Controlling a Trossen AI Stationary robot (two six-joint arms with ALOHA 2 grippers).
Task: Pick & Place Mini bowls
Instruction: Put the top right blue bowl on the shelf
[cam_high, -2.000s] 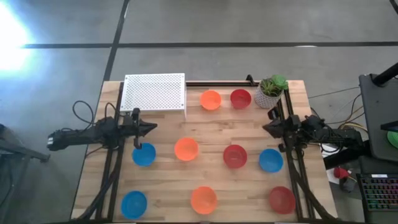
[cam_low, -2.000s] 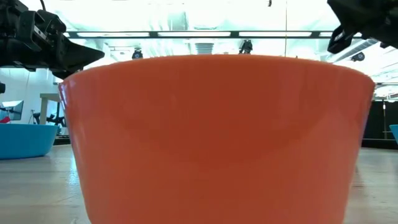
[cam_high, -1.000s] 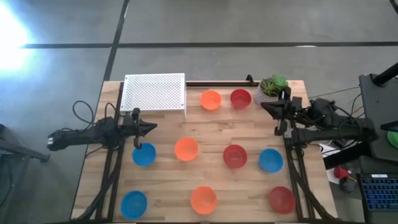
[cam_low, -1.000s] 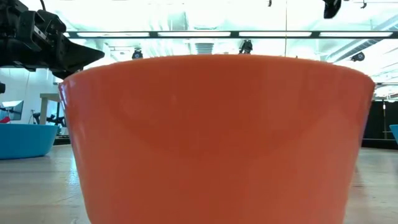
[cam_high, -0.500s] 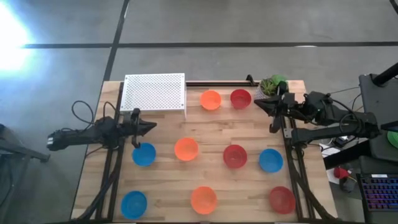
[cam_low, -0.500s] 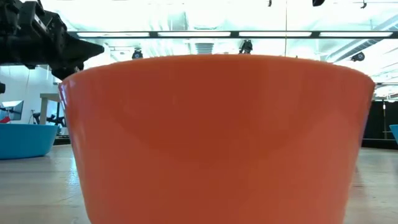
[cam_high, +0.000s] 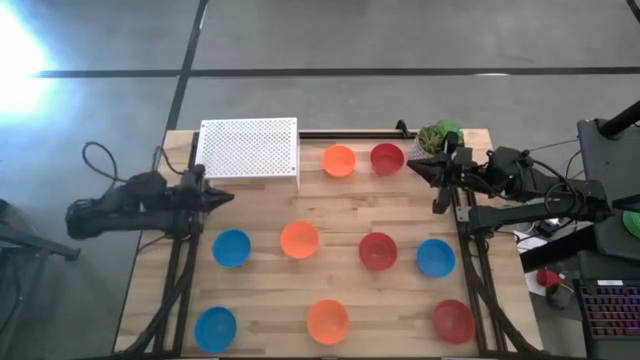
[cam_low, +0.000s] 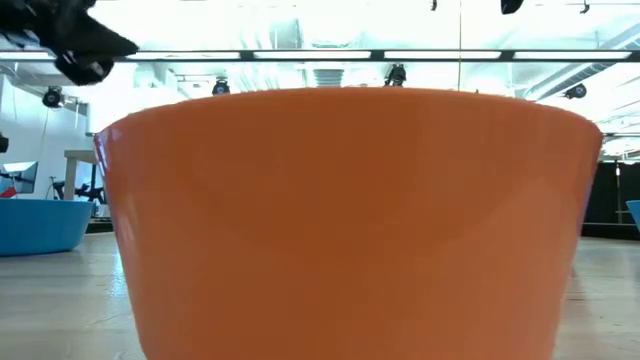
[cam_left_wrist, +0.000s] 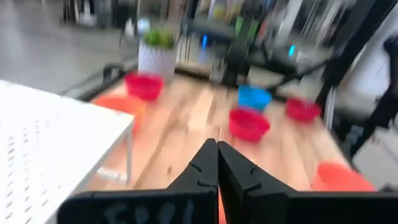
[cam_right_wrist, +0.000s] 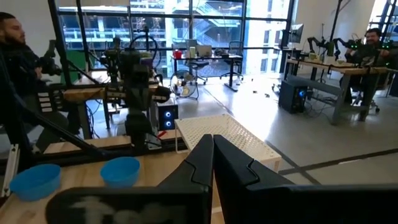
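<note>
Wooden tabletop (cam_high: 270, 290) has your mini bowls (cam_high: 299, 239) spread out in loose rows, blue, orange and red ones, none of them held. Your left end effector (cam_high: 228, 197) is pinched shut with nothing in it, hovering just in front of the white perforated box (cam_high: 248, 150). Your right end effector (cam_high: 411, 167) is closed and empty too, up beside the potted plant (cam_high: 435, 143), near the red bowl (cam_high: 387, 158) at the back.
</note>
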